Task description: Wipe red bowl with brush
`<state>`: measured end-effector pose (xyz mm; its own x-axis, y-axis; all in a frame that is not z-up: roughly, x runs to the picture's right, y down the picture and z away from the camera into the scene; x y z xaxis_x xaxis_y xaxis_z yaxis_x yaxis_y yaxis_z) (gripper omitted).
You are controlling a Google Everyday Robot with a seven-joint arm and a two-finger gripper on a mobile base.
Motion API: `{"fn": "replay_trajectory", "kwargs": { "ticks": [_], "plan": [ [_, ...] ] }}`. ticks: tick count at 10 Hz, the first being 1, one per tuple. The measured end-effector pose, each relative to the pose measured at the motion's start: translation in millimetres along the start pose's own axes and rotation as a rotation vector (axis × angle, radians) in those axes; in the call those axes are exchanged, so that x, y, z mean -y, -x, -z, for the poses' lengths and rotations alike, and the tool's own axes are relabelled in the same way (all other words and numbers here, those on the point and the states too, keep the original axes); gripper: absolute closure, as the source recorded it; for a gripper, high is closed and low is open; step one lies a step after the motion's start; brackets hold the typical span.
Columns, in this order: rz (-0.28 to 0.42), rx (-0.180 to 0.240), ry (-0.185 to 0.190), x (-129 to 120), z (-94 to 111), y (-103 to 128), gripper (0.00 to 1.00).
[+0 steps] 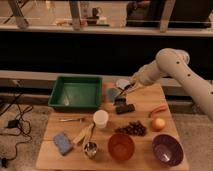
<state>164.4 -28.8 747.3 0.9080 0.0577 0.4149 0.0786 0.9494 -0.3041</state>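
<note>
From the one camera view, I see my claw (125, 93) high over the back of the worktop (50, 155), right of the green tray (76, 92) and just in front of a small pale dish (122, 83). A small dark lump sits at its tip, just above the flat black block (125, 108) in the picture. I take that lump for the brush (120, 100), and I judge the claw is gripping it, though the fingers themselves I cannot make out clearly.

The relation that matters: the red bowl (121, 147) lies toward the front edge of the worktop, almost straight toward the camera from the claw, only slightly to the claw's side. Between the two lie the black block and a dark bunch of what looks like grapes (132, 128). So the coming move, as I judge it, is a carry forward over those things, then down into the bowl. I cannot tell the brush's long axis from here. There is only the one arm (172, 65), reaching in from the right of the picture.

Counts:
- red bowl: one
- purple bowl (167, 149): one, beside the red one on the right; not to be confused with it
- brush: one
- black block: one
- blue sponge (63, 143): one, front left
- white cup (101, 119): one
- green tray: one
- orange fruit (158, 123): one, with one carrot-like stick (158, 110) behind it
- metal spoon or scoop (90, 148): one
</note>
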Motion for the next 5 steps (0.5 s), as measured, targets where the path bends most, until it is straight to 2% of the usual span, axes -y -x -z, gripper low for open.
{"fn": "replay_trajectory", "kwargs": {
  "ticks": [5],
  "plan": [
    [-0.006, -0.001, -0.001, 0.1, -0.1, -1.5, 0.9]
  ]
}}
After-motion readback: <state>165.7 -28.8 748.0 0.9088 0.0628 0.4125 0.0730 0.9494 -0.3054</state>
